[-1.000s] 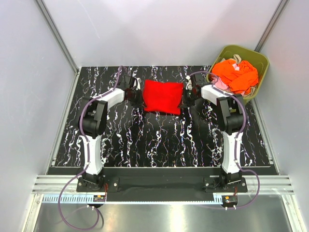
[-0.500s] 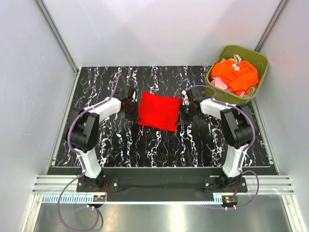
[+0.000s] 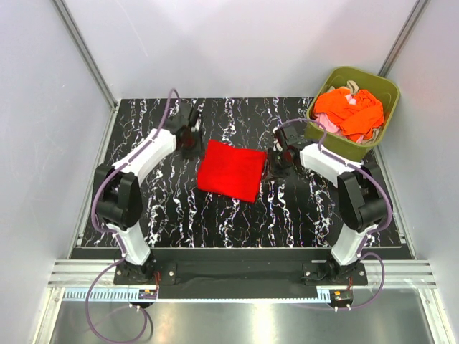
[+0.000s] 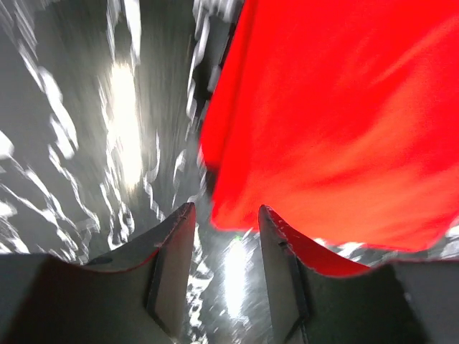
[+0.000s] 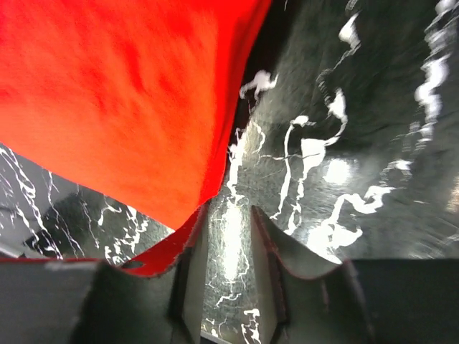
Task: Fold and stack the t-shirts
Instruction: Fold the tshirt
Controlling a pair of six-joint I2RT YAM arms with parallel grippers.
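Observation:
A folded bright red t-shirt (image 3: pixel 232 170) lies flat on the black marbled table (image 3: pixel 215 222). My left gripper (image 3: pixel 189 141) is off its far left corner, open and empty; in the left wrist view (image 4: pixel 226 215) the red cloth (image 4: pixel 337 122) lies just beyond the fingertips. My right gripper (image 3: pixel 274 163) is at the shirt's right edge, open and empty; in the right wrist view (image 5: pixel 229 215) the red cloth (image 5: pixel 122 100) lies up and left of the fingertips. More t-shirts, orange (image 3: pixel 351 111), pale pink and beige, sit bunched in the bin.
An olive-green plastic bin (image 3: pixel 384 89) stands at the table's far right corner. Grey walls enclose the table on the left, back and right. The arm bases sit on a rail at the near edge.
The red shirt has slid toward the near side and lies flat. Both grippers have let go of it; the left has drawn back toward the far left.

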